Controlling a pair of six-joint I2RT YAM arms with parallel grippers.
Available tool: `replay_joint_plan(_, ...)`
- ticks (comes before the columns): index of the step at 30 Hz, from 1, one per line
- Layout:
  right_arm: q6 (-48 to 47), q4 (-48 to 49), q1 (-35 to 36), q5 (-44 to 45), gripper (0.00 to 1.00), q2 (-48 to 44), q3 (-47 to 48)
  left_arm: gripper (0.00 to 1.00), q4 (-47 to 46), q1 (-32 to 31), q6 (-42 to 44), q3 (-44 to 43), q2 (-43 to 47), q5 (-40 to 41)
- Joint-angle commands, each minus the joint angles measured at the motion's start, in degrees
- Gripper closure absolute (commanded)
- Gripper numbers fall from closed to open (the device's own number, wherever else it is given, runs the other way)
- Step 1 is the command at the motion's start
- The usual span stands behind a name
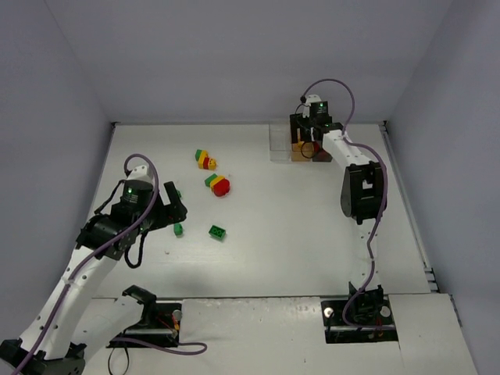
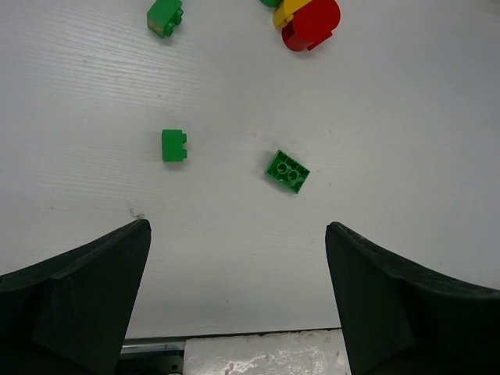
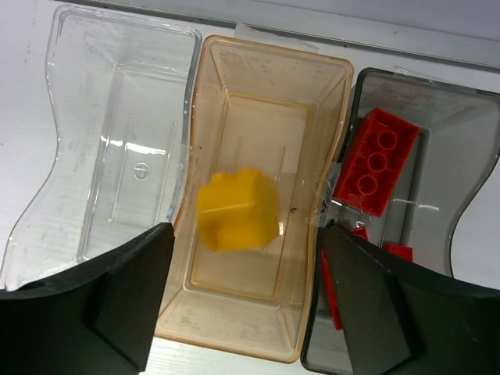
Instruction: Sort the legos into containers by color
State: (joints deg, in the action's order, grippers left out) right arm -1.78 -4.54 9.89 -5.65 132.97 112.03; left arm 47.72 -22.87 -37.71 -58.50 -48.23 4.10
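My right gripper (image 3: 246, 230) hangs open over the orange-tinted container (image 3: 258, 55). A yellow lego (image 3: 237, 209), blurred, is free of both fingers inside that box. The dark grey container (image 3: 469, 156) holds a red lego (image 3: 375, 160) and more red pieces. The clear container (image 3: 62, 156) has nothing in it. My left gripper (image 2: 237, 226) is open above the table, nothing between its fingers. Ahead of it lie three green legos (image 2: 174, 145) (image 2: 287, 171) (image 2: 165, 17) and a red-and-yellow clump (image 2: 311, 19). From above, the left gripper (image 1: 176, 207) sits just left of a green lego (image 1: 218, 232).
A second mixed clump (image 1: 206, 160) lies toward the back of the table, left of the containers (image 1: 281, 141). Walls close the table on the left, back and right. The arm bases (image 1: 355, 312) stand at the near edge.
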Motion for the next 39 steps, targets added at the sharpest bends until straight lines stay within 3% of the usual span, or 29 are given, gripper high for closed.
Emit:
replay_joint_plan(1,-0.50,2.78,0.13,-0.85,0.25,-6.40,0.30,0.13,-0.97,-0.33,-0.17,-2.50,1.38,-0.05)
replay_joint_plan(8,-0.24,2.78,2.58,-2.52,0.22,-16.32,-8.48,0.13,-0.35,-0.33,0.97,-2.85,3.40,-0.41)
replay_joint_plan(18,1.69,3.83,21.11,-7.61,0.21,-31.71,-30.45,0.13,1.32,-0.33,1.59,-2.23,5.95,-1.90)
replay_joint_plan(28,1.69,4.01,37.20,-11.05,0.20,-27.85,-35.74,0.13,3.60,-0.33,2.29,-2.58,8.93,-2.43)
replay_joint_plan(39,1.43,4.01,44.16,-9.56,0.21,-18.89,-31.70,0.13,6.41,-0.33,3.17,-3.37,10.70,-1.99)
